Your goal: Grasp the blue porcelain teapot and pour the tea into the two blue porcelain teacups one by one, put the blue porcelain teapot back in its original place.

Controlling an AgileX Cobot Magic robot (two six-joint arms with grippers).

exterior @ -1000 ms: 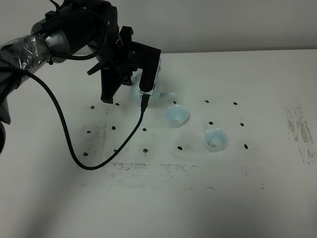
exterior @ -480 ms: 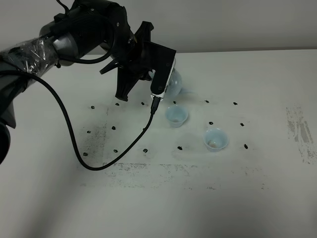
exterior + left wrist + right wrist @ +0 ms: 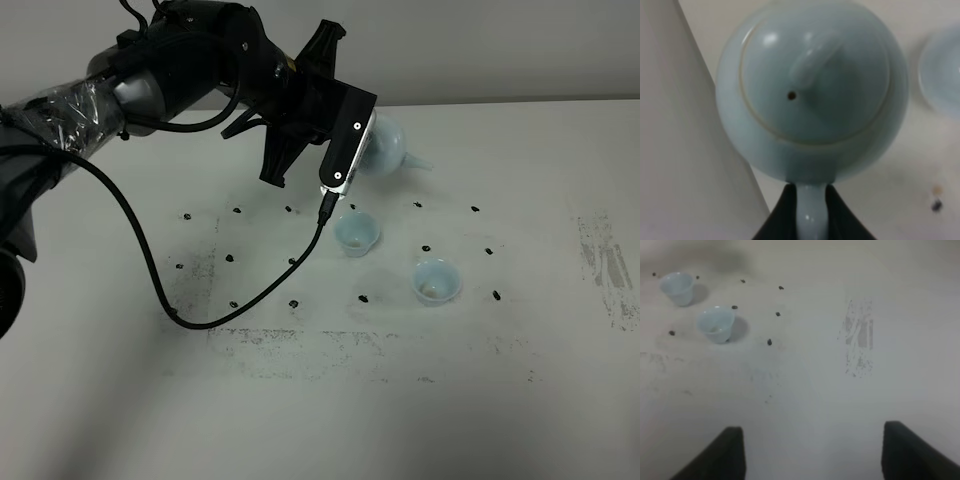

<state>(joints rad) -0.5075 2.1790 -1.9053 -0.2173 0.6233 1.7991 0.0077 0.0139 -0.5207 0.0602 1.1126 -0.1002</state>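
Note:
The blue porcelain teapot (image 3: 387, 148) hangs in the air behind the cups, spout pointing right. In the left wrist view its lidded body (image 3: 812, 95) fills the frame, and my left gripper (image 3: 812, 202) is shut on its loop handle. One of the two blue porcelain teacups (image 3: 355, 232) stands on the table just below and in front of the pot. The other teacup (image 3: 437, 281) sits further right and nearer, with a small tan spot inside. The right wrist view shows both cups (image 3: 677, 287) (image 3: 716, 324) far from my open, empty right gripper (image 3: 812, 432).
Small black dots (image 3: 426, 248) mark the white table (image 3: 330, 400) around the cups. A black cable (image 3: 190, 320) loops from the left wrist down onto the table. A scuffed grey patch (image 3: 605, 265) lies at the right.
The left arm has carried the teapot up and to the right, from beside the left cup to a spot higher and behind both cups. The cups have not moved.

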